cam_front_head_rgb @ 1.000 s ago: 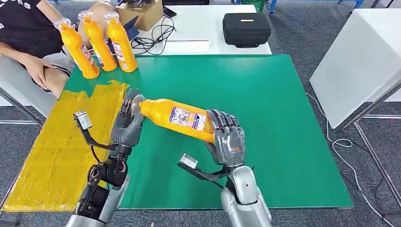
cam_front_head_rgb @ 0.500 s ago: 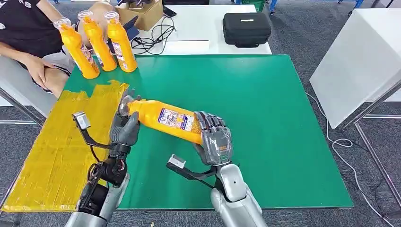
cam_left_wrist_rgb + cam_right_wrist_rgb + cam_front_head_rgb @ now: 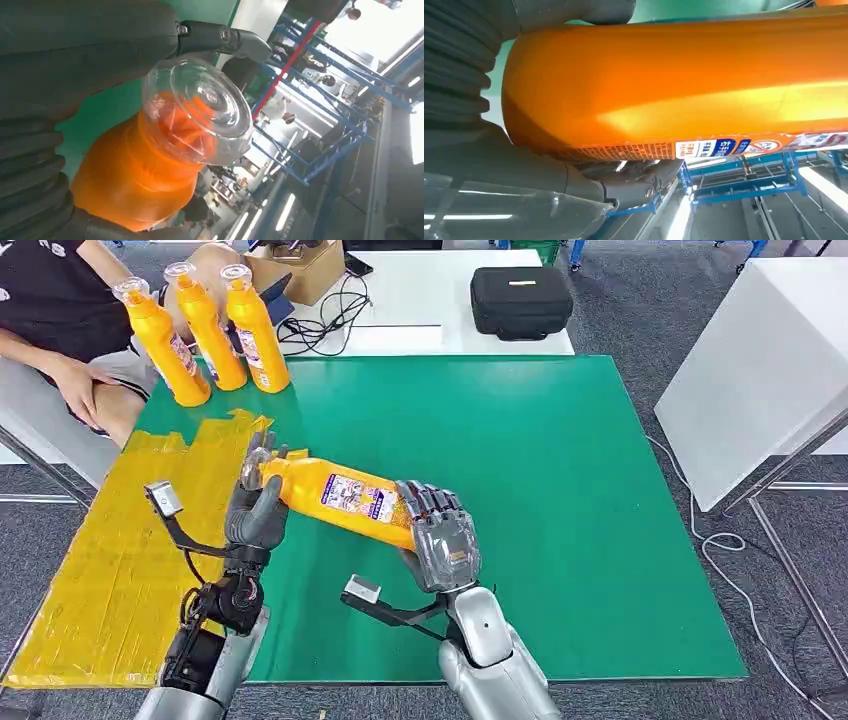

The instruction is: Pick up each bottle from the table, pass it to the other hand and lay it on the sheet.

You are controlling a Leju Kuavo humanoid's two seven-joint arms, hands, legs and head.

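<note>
I see my right hand (image 3: 441, 546) raised over the green table (image 3: 560, 490), fingers wrapped around the base end of an orange bottle (image 3: 340, 498). The bottle lies nearly level in the air, its long axis running from my right hand toward the left, clear cap (image 3: 200, 107) end slightly higher. My left hand (image 3: 256, 508) stands upright at that cap, fingers open beside the neck. Just left lies the yellow sheet (image 3: 120, 560). Three more orange bottles (image 3: 205, 335) stand upright at the table's far left corner.
</note>
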